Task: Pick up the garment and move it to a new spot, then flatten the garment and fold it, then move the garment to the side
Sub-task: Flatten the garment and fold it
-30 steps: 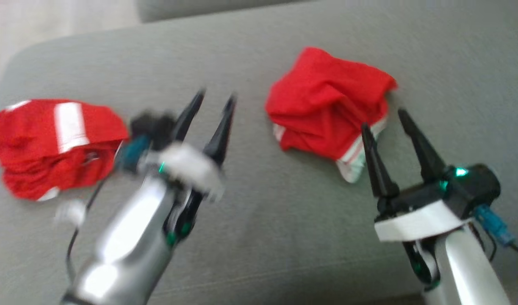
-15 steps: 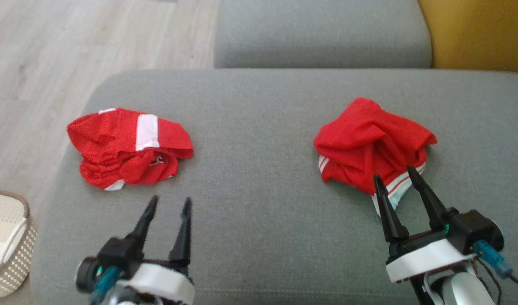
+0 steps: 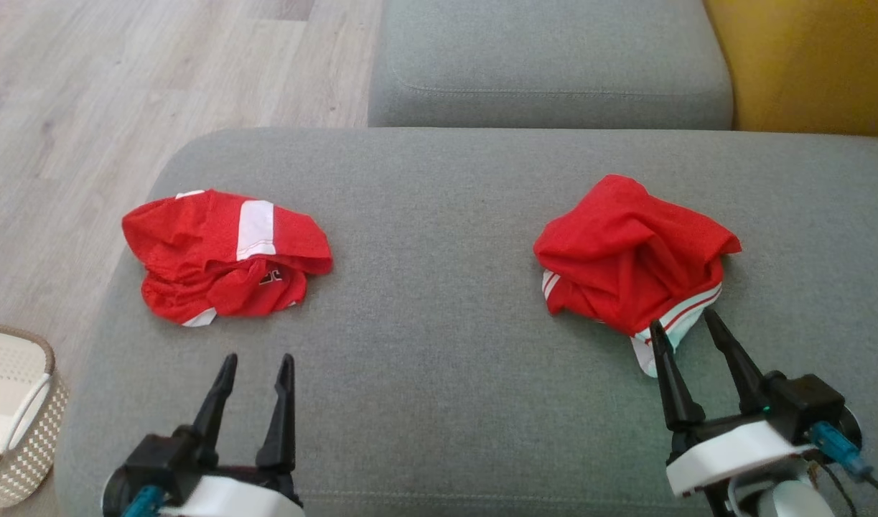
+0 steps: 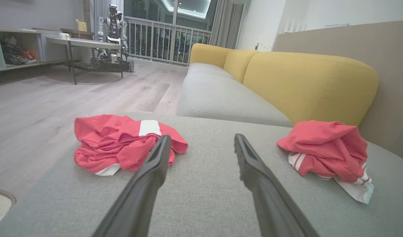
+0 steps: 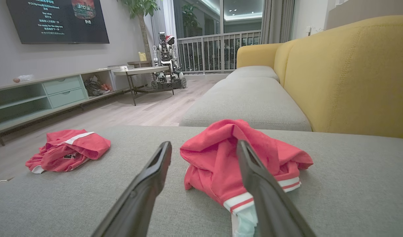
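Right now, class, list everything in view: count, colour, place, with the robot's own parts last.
left garment: 1, red and white, crumpled on cushion's left.
right garment: 1, red with striped hem, cushion's right.
seat cushion: 1, grey, under both.
sofa back: 1, yellow, upper right.
basket: 1, cream, floor, lower left.
floor: 1, pale wood, left.
left claw: 1, dark, open, empty, lower left.
right claw: 1, dark, open, by right garment's hem.

- The left garment (image 3: 223, 255), red with a white patch, lay crumpled near the left end of the grey cushion (image 3: 439, 402)
- The right garment (image 3: 629, 258), red with white striped trim, lay bunched well apart from it
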